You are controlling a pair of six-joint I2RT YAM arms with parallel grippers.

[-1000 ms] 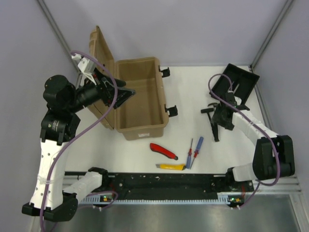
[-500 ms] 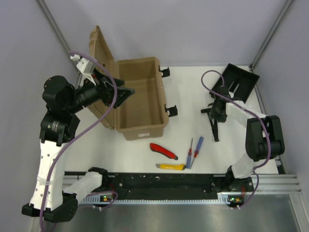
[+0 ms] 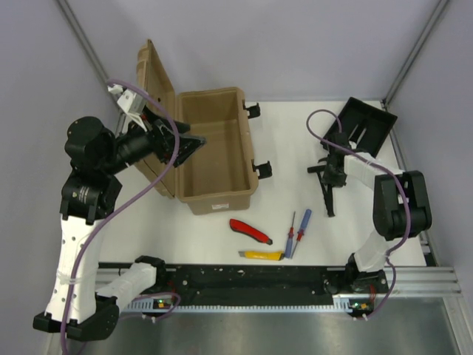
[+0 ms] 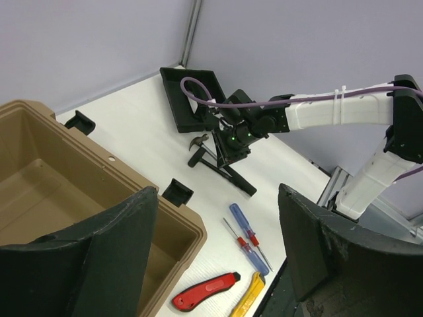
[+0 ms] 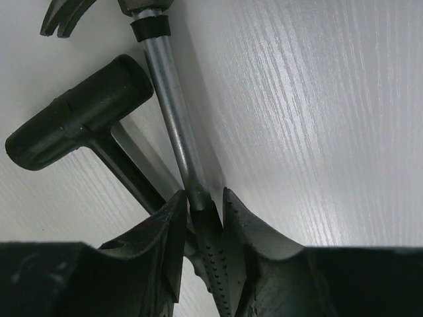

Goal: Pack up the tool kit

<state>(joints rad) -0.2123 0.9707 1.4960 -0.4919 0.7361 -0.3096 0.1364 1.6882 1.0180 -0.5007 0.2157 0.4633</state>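
Note:
The tan toolbox (image 3: 216, 148) stands open at the left, its lid (image 3: 154, 81) raised; it also shows in the left wrist view (image 4: 39, 191). My left gripper (image 3: 194, 143) hovers open and empty over the box's left rim (image 4: 218, 264). My right gripper (image 3: 330, 171) is shut on the black hammer (image 3: 326, 185), which lies on the table. In the right wrist view its jaws (image 5: 201, 198) pinch the hammer where the steel shaft (image 5: 170, 112) meets the black grip. A red knife (image 3: 250, 230), a yellow knife (image 3: 264, 255) and two screwdrivers (image 3: 297, 231) lie at the front.
A black mallet (image 5: 79, 112) lies against the hammer on its left. A shallow black tray (image 3: 363, 123) sits tilted at the back right, behind my right gripper. The box's black latches (image 3: 261, 168) stick out towards the table's middle. Grey walls close in both sides.
My right arm has swung its forearm inward and the gripper has shifted slightly back onto the hammer handle. The left arm and the loose tools have not moved.

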